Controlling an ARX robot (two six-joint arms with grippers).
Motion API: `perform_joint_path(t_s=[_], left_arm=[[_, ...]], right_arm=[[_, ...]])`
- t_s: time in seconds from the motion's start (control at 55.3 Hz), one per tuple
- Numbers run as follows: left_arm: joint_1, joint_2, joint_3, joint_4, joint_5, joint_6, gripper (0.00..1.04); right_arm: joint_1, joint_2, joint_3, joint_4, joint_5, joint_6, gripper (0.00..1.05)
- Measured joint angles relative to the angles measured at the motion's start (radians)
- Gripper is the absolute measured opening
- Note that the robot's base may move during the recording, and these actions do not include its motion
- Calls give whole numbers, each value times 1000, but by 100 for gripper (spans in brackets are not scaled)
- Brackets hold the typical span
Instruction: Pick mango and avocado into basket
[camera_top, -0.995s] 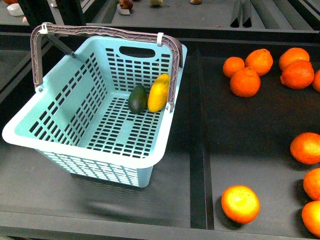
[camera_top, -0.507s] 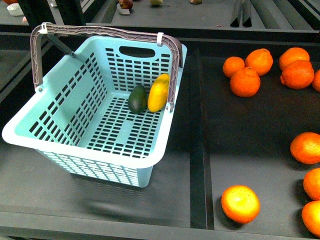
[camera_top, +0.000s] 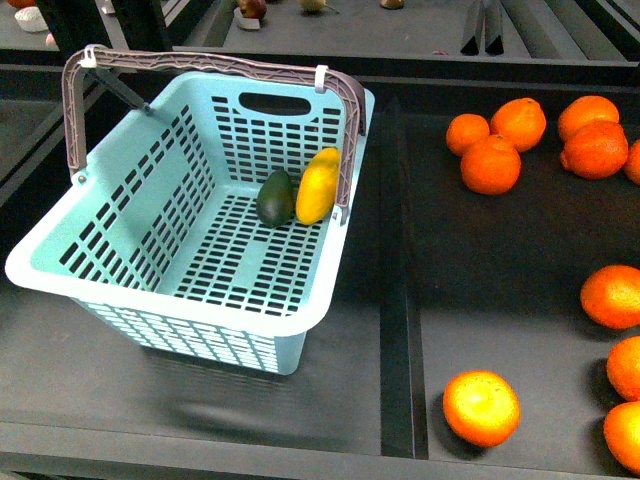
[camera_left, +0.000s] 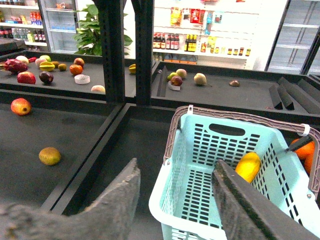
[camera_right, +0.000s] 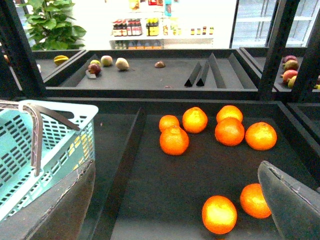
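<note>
Mango (camera_top: 317, 186) and avocado (camera_top: 275, 197) lie touching inside the basket (camera_top: 150, 290); my left tool (camera_left: 175, 200) and right tool (camera_right: 175, 210), both wide and empty, could snag its handle.

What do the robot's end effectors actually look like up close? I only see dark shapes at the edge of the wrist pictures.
Only the fingers show. The left end effector has two broad, dark grey, wedge-like fingers with a rough, grainy surface, tapering toward the tips. The right end effector has similar dark grey fingers with paler worn edges. No cables, markings or arm links appear, and the front view shows neither arm.
</note>
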Motion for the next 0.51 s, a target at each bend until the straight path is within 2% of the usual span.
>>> perform_joint_path(t_s=[0.253,0.507], left_arm=[[0,0,0,0,0,0,97],[0,0,0,0,0,2,96]], right_arm=[[0,0,0,0,0,0,96],[0,0,0,0,0,0,96]])
